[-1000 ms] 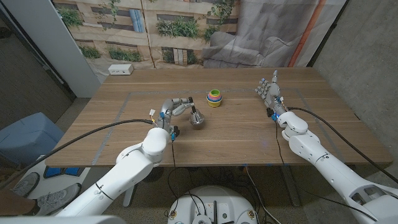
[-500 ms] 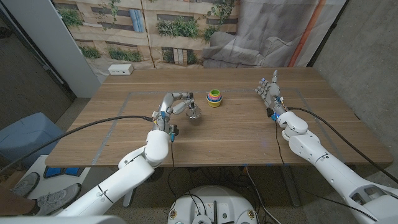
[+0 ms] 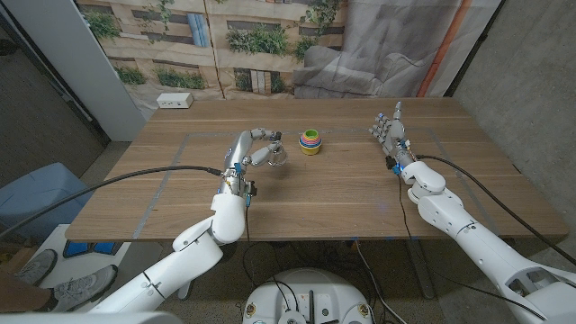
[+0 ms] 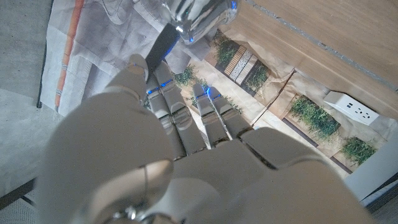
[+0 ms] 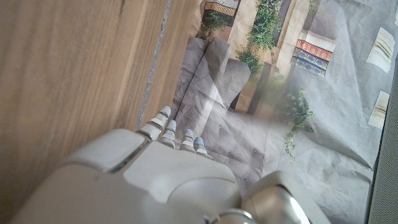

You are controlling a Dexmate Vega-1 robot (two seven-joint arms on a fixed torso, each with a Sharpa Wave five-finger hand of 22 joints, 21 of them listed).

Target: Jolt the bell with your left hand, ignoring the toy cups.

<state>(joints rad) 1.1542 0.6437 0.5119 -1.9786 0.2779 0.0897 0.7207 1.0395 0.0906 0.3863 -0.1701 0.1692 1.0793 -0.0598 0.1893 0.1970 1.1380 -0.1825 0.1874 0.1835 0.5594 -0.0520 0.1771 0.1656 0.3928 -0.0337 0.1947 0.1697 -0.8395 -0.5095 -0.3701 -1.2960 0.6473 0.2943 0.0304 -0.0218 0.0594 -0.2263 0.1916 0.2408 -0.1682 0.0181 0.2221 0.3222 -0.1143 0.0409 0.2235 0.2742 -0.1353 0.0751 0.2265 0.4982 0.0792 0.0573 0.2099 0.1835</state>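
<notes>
A wooden table stands before a backdrop printed with a planted building wall, with grey sheeting to the right. The left hand is raised near the table's middle, its fingers pinching the black handle of a silver bell. The bell hangs at the fingertips, just right of the hand. In the left wrist view the bell shows beyond the fingers, its dark handle running down between them. A stack of coloured toy cups sits just beyond and right of the bell, apart from it. The right hand stands well apart at the table's right side, fingers up and slightly spread, holding nothing. A white power strip lies at the far left edge.
</notes>
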